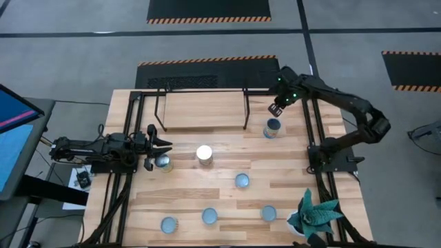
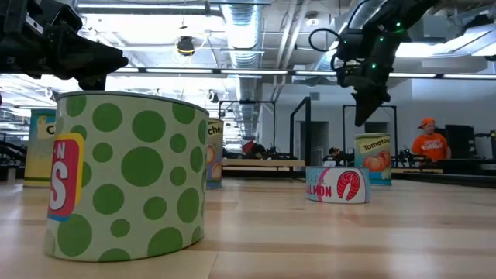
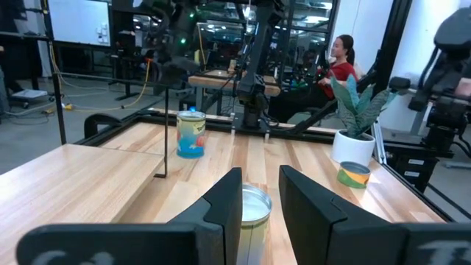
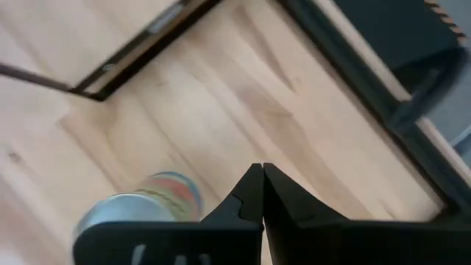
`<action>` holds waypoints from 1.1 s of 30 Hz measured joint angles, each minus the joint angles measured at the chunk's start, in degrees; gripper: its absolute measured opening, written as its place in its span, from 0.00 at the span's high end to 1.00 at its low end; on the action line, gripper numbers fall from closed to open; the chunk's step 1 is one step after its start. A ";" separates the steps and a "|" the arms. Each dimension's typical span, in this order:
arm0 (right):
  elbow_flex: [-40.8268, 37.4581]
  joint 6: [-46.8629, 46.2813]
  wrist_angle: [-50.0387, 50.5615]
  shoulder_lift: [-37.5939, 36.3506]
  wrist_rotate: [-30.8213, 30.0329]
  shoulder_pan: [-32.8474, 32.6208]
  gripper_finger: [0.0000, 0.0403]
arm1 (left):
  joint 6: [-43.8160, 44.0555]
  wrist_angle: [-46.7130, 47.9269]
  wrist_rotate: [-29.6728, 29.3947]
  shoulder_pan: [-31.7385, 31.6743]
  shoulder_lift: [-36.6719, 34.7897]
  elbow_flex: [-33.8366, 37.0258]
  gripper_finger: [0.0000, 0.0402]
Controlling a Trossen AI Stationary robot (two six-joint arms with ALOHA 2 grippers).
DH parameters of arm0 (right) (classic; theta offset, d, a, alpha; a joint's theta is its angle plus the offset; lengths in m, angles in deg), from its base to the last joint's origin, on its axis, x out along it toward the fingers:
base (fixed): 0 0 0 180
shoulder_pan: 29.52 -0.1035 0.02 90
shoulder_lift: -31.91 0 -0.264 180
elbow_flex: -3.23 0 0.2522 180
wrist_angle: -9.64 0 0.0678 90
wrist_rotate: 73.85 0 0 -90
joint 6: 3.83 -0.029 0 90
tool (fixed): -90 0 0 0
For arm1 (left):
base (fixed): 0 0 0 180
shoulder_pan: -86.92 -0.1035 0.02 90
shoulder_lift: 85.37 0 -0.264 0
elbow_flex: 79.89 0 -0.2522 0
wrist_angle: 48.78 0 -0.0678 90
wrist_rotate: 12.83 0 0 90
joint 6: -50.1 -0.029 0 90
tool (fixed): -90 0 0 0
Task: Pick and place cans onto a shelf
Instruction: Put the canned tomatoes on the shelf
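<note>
**Seven cans on the table, none on the shelf**

The shelf, a light-wood board on thin black legs, stands at the far middle of the table with nothing on its top. Just off its right end stands one can, blue and yellow on its side; the right gripper hangs above it, not touching, its two fingers pressed together and holding nothing. In the right wrist view the closed fingertips meet in a point over bare wood, with that can beside them.

Toward the left edge of the table, the left gripper is held high and level, its fingers slightly apart with a can standing below them, not gripped. The left wrist view shows another can's silvery top in the gap between the two dark fingers.

A can with a brightly lit top stands just right of the left gripper. Another can sits near the table's middle. Three more stand in a row along the near edge: one left, one centre, one right. A green spiky plant in a white pot occupies the near right corner.
</note>
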 joint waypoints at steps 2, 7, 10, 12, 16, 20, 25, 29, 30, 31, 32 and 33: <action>0.00 0.02 0.19 -0.67 0.05 -1.38 0.94 | 0.00 0.00 0.00 0.00 -0.02 0.00 0.80; 0.08 0.04 2.04 -3.26 0.08 -4.60 0.91 | 0.00 0.00 0.00 -0.02 -0.02 -0.02 0.80; 0.09 -1.70 4.58 -4.33 0.15 -6.34 0.87 | 0.00 0.00 0.00 0.00 0.00 0.00 0.80; 0.07 -3.03 6.59 -4.45 0.14 -7.44 0.83 | 0.00 -0.02 0.00 0.00 0.00 -0.01 0.80; -0.45 -4.64 7.76 -4.35 0.09 -9.35 0.73 | 0.00 -0.02 0.00 0.00 0.00 -0.02 0.80; -1.44 -6.44 7.70 -4.30 -0.39 -10.82 0.62 | -0.02 0.00 0.00 0.00 0.00 -0.01 0.80; -2.53 -10.63 7.50 -4.30 -0.48 -10.81 0.51 | -0.02 -0.02 0.00 0.00 -0.02 0.00 0.80; -5.10 -12.11 6.44 -4.28 -0.73 -10.82 0.47 | -0.02 0.00 0.00 0.00 0.00 0.00 0.80; -5.50 -12.61 6.19 -4.28 -1.18 -10.82 0.46 | -0.02 -0.02 0.00 0.00 -0.02 0.00 0.80; -5.73 -13.71 5.79 -4.28 -2.33 -10.84 0.46 | -0.02 -0.02 0.00 0.00 -0.02 0.00 0.80; -5.77 -14.75 5.79 -4.28 -3.67 -10.86 0.46 | -0.02 -0.01 0.00 0.00 0.00 0.00 0.80; -5.77 -15.33 5.83 -4.28 -5.06 -10.85 0.47 | -0.02 -0.01 0.00 0.00 -0.02 -0.02 0.80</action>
